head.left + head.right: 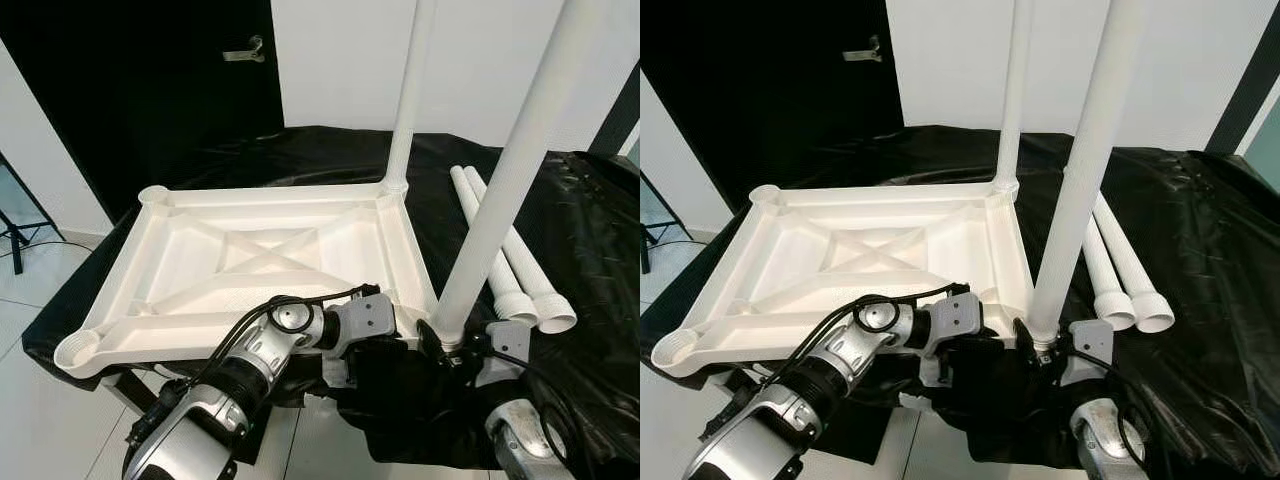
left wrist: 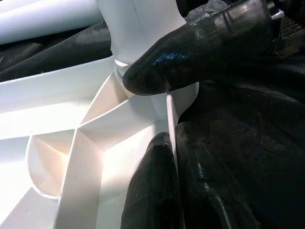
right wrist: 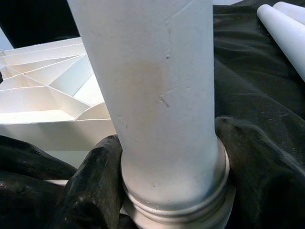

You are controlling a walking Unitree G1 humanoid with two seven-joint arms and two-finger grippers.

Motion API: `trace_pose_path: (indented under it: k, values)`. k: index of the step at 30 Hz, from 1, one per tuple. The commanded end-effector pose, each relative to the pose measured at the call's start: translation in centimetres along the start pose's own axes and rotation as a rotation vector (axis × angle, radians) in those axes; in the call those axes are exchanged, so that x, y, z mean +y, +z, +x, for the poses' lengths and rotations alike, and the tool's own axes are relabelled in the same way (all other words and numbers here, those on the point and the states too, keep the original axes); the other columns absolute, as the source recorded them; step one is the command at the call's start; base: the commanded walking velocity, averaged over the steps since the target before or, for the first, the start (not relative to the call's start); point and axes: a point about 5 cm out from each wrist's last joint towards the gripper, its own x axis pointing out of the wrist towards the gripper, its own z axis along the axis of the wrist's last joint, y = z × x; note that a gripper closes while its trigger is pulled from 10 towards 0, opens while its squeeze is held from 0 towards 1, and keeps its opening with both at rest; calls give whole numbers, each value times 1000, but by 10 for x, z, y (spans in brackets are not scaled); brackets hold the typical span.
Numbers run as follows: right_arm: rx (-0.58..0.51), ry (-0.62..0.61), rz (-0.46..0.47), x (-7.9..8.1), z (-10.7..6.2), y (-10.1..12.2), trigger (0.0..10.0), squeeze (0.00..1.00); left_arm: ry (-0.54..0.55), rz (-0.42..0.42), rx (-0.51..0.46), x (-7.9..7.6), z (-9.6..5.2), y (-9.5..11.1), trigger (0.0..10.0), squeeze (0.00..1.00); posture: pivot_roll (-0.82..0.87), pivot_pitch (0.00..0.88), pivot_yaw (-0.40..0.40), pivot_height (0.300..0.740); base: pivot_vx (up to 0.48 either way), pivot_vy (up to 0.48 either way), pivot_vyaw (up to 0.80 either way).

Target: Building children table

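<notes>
Left eye view: You see the white tabletop [image 1: 250, 265] lying underside up on a worktop draped in black sheeting [image 1: 590, 250]. A far leg [image 1: 408, 95] stands upright in the far right corner socket. A near leg [image 1: 505, 190] stands tilted at the near right corner. Two loose legs [image 1: 520, 275] lie side by side on the sheeting to the right of the tabletop. Your left tool [image 1: 385, 335] reaches across to the near right edge of the tabletop. Your right tool [image 1: 455, 350] is at the base of the near leg.

Right eye view: You have a dark door with a handle [image 1: 862, 50] behind the worktop, and a white wall [image 1: 1180, 60] to its right.

Left wrist view: Your left tool [image 2: 174, 157] is nearly closed, its fingers [image 2: 152, 191] pinching the thin rim of the tabletop [image 2: 62, 109] beside the corner socket. A finger of the other tool [image 2: 190, 52] presses on the near leg [image 2: 138, 28] just above.

Right wrist view: Your right tool [image 3: 174, 191] is closed around the collar of the near leg [image 3: 157, 95], one black finger [image 3: 95, 186] on each side.
</notes>
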Motion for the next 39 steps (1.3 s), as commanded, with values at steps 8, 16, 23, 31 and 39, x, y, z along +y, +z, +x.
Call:
trace_pose_path:
  k: [8,16,23,31,39]
  values:
    - [57,-94,-47,-16,1,-10,10000,992,-144,-170,164,-38,6,-50,10000,0,158,0,-1,740,0,0,0]
    - [21,40,-48,-29,13,5,10000,0,-144,-178,164,-41,6,-52,10000,0,152,0,-4,740,0,0,0]
    - [82,227,-76,-32,15,6,10000,0,-142,-176,158,-39,8,-50,10000,0,144,0,-4,740,0,0,0]
    - [190,525,-96,-19,1,-5,0,0,-140,-176,157,-38,7,-49,10000,0,150,0,-3,740,0,0,0]
    - [239,547,-136,-19,-2,-13,0,0,-140,-176,158,-38,6,-50,10000,0,150,0,0,740,0,0,0]
